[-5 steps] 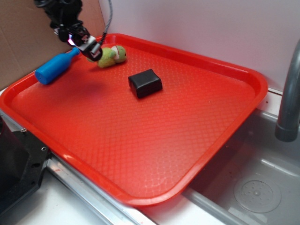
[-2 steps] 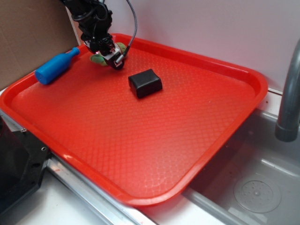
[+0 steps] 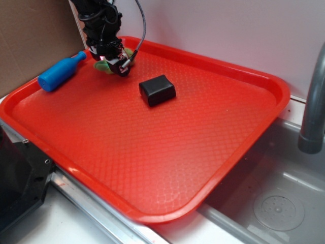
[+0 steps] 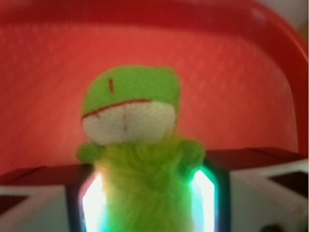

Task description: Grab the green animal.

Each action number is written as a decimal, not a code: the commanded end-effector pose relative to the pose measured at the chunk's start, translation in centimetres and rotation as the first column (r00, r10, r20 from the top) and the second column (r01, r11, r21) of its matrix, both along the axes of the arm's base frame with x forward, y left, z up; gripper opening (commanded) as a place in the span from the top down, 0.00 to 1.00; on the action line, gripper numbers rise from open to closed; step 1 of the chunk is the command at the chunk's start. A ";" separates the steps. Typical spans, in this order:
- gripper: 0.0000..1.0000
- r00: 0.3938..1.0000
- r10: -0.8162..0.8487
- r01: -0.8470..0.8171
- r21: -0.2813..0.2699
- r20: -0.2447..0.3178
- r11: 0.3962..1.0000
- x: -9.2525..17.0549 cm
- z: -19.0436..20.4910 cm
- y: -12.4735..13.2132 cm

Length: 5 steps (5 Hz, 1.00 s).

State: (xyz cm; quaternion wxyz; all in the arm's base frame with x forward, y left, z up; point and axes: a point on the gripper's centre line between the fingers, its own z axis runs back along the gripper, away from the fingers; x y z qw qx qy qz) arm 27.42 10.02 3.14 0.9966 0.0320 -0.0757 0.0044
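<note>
Green animal between the pincer fingers, body squeezed on both sides, pincer pinching it

green animal: one
blue bottle: one
black block: one
red tray: one
gripper: one
grey faucet pipe: one

A red tray carries 3 things: a green toy under the hand, a blue bottle left of it, a black block right.
</note>
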 end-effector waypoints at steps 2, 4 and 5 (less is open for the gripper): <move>1.00 0.952 0.281 -0.284 -0.008 -0.123 0.959 -4.5 11.9 -7.4; 1.00 0.957 0.272 -0.280 -0.073 -0.104 0.957 -9.0 16.4 -13.1; 1.00 0.966 0.246 -0.253 -0.098 -0.075 0.963 -10.0 16.8 -14.3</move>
